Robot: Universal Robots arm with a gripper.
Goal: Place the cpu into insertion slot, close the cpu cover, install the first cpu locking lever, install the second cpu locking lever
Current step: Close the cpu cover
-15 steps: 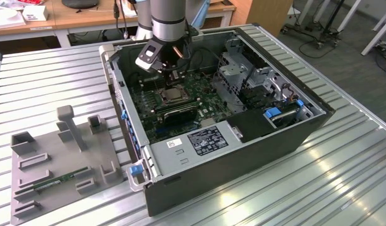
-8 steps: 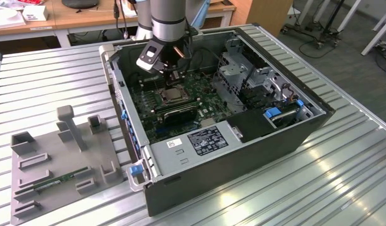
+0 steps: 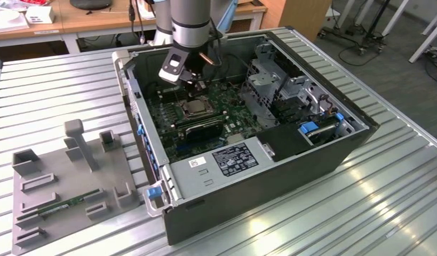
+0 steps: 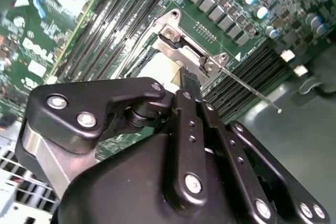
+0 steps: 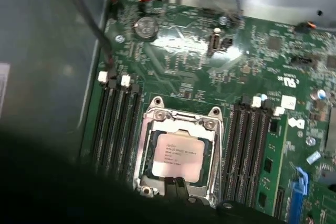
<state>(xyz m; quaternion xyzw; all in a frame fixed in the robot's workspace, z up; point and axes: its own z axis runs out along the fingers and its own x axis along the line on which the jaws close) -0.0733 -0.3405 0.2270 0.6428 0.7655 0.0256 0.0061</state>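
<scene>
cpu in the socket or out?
In. The cpu lies flat inside the cpu cover frame in the first wrist view.

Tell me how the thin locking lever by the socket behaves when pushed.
The locking lever is a thin wire rod, so it will probably flex and spring. Its smooth round metal looks slick; the tool could slip off.
</scene>
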